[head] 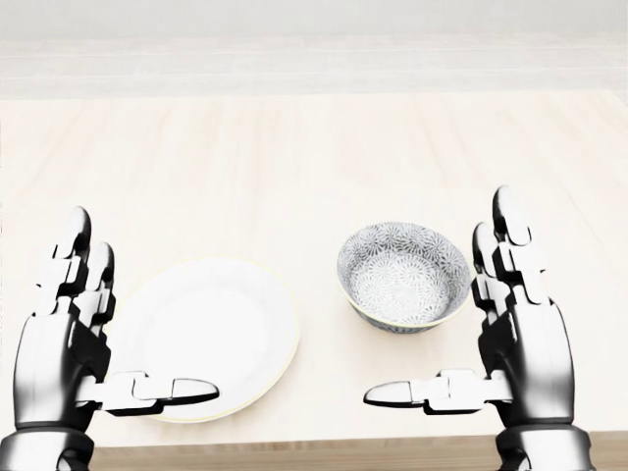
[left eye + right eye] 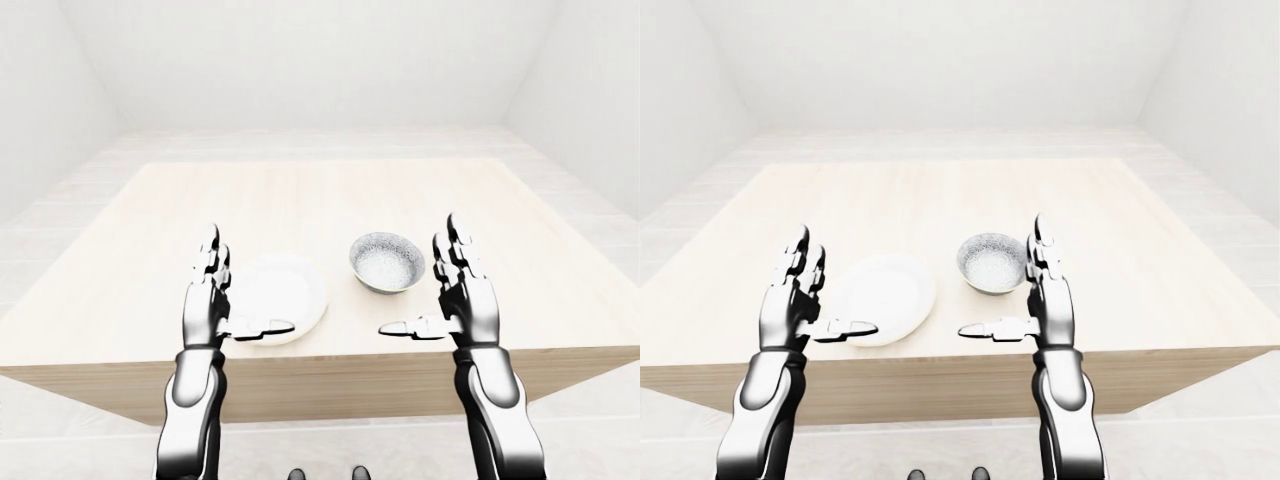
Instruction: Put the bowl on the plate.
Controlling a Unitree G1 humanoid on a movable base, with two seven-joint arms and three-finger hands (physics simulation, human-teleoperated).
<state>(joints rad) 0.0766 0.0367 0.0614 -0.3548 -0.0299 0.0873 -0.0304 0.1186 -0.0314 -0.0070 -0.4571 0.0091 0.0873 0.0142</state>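
A grey patterned bowl point(image 1: 403, 276) with a pale rim stands upright on the wooden table point(image 1: 294, 167), right of centre in the head view. To its left lies a flat white plate point(image 1: 211, 329), apart from the bowl. My left hand point(image 1: 118, 334) is open at the plate's left edge, its thumb reaching over the plate's lower rim. My right hand point(image 1: 461, 314) is open just right of the bowl, fingers upright, thumb pointing left below the bowl. Neither hand holds anything.
The table's near edge point(image 2: 320, 358) runs just below both hands in the left-eye view. Pale floor and white walls point(image 2: 320, 60) surround the table.
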